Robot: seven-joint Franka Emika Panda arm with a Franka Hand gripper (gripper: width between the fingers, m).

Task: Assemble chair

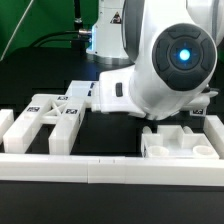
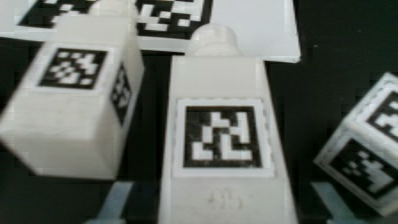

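Observation:
In the wrist view a white chair leg (image 2: 221, 120) with a black-and-white tag on its face and a small peg at its far end lies lengthwise between my fingers. My gripper (image 2: 222, 206) is shut on the leg's near end, one finger (image 2: 121, 200) on each side of it. A second tagged white piece (image 2: 71, 92) lies close beside the leg, and a third (image 2: 365, 150) lies on the other side. In the exterior view the arm's white body (image 1: 165, 65) hides the gripper and the held leg. A ladder-like frame (image 1: 50, 115) lies at the exterior view's left.
The marker board (image 2: 267, 35) lies just beyond the leg's peg end. A blocky white piece with round recesses (image 1: 180, 140) sits at the exterior view's right. A long white border bar (image 1: 100, 165) runs along the front, with short bars (image 1: 12, 128) at the sides.

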